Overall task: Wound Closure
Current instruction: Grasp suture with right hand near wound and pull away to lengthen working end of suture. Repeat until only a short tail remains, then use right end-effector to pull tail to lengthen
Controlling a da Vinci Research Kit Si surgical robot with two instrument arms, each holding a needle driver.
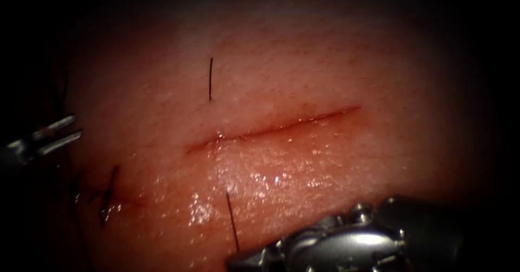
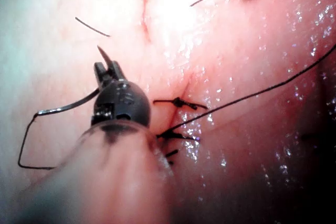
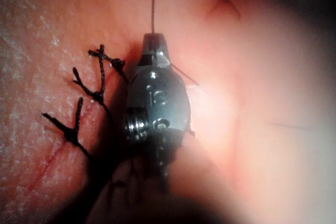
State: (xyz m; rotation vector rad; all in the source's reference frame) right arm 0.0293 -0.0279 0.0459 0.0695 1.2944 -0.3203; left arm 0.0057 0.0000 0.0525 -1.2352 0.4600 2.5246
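Cut off at the dark left edge: left tool [image 1: 67, 128], clamped on the needle [image 2: 68, 107] near its point, curve clear of the tissue [image 1: 325, 71], off the left end of the cut [image 1: 271, 127]; hard to make out from the endoscope. Just right: tied stitches [image 1: 108, 196], dim. Then a loose strand [image 1: 210, 78] above the cut. Lower right, body partly out of frame: right tool [image 1: 235, 261], clenched on the thread [image 1: 233, 223].
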